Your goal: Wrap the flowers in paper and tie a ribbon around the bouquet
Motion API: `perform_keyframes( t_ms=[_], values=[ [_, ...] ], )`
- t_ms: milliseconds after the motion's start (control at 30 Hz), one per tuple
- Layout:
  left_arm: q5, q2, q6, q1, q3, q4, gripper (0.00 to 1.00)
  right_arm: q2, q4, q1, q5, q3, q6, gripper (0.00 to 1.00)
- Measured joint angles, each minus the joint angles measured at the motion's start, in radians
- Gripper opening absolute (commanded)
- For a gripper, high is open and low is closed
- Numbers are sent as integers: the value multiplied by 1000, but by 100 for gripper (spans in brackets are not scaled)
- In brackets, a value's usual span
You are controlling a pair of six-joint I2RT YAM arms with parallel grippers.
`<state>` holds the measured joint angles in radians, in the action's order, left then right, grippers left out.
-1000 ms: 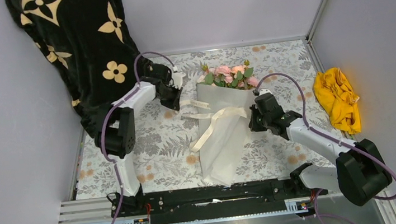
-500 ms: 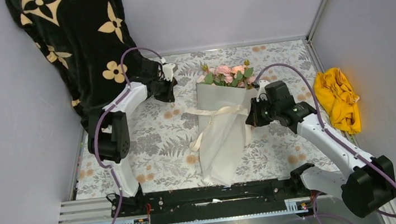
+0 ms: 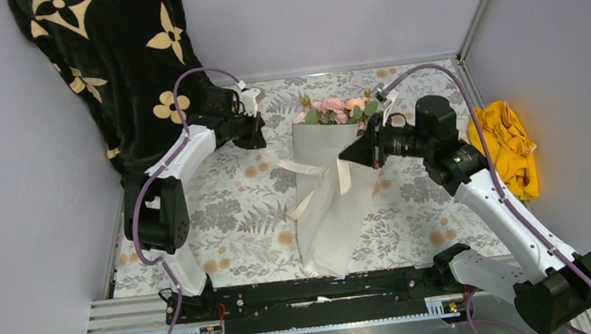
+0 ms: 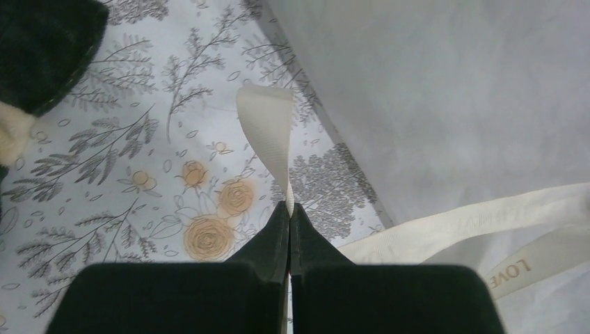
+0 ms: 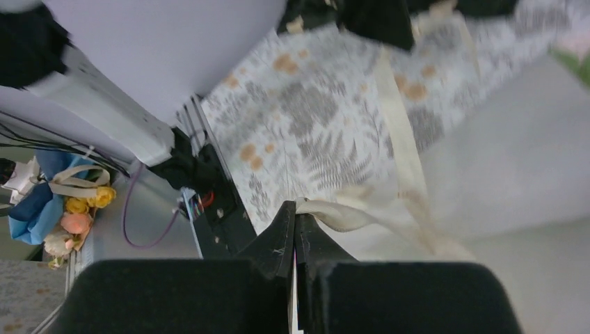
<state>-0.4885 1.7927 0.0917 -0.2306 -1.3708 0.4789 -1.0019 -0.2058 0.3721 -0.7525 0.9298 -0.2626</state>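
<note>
Both arms have shifted over the last second: the left gripper (image 3: 255, 128) has lifted a little, almost in place, beside the black cloth (image 3: 120, 61), and the right gripper (image 3: 347, 154) has lifted and swung so that it now points left at the right edge of the bouquet (image 3: 323, 206), while the ribbon (image 3: 309, 169), which lay in loose loops before, now runs flatter across the wrapping. The bouquet lies on the grey leaf-patterned tablecloth (image 3: 231, 216) in the middle of the scene, its wide mouth toward the far side and its narrow end toward the near edge. Its flowers (image 3: 339, 110) show pink and green above the far rim of the paper (image 3: 326, 243). The ribbon crosses the upper part of the paper from left to right, and two tails hang down over the paper toward the near side. In the left wrist view the left fingers (image 4: 275, 233) are pressed together with one ribbon end pinched between their tips, a short flap of it standing out beyond them over the tablecloth, and the paper fills the right of that view. In the right wrist view the right fingers (image 5: 282, 233) are likewise pressed together, nipping a bunched fold of ribbon at their tips, with another strand running away across the tablecloth. A yellow cloth (image 3: 505, 147) lies crumpled at the far right edge of the table, well apart from the bouquet.
</note>
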Motion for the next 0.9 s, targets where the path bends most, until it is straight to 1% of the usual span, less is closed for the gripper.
perform_keyframes(
  t_ms=[67,200,400,567,733,900],
  values=[
    [-17,-4,-9,-8,-4,0,0,-23,113,0,-46,36,-36,0],
    [-38,-5,-21,-41,-6,7,0,-71,306,0,-85,71,-105,0],
    [-57,-4,-43,-127,-34,17,0,-174,506,0,-113,103,-201,0],
    [-51,10,-64,-183,-55,5,0,-200,564,-1,-129,134,-241,0],
    [-34,49,-76,-180,-45,0,0,-185,562,-2,-113,185,-239,0],
    [-33,53,-101,-179,-39,-1,0,-182,548,-2,-96,195,-233,0]
  ],
)
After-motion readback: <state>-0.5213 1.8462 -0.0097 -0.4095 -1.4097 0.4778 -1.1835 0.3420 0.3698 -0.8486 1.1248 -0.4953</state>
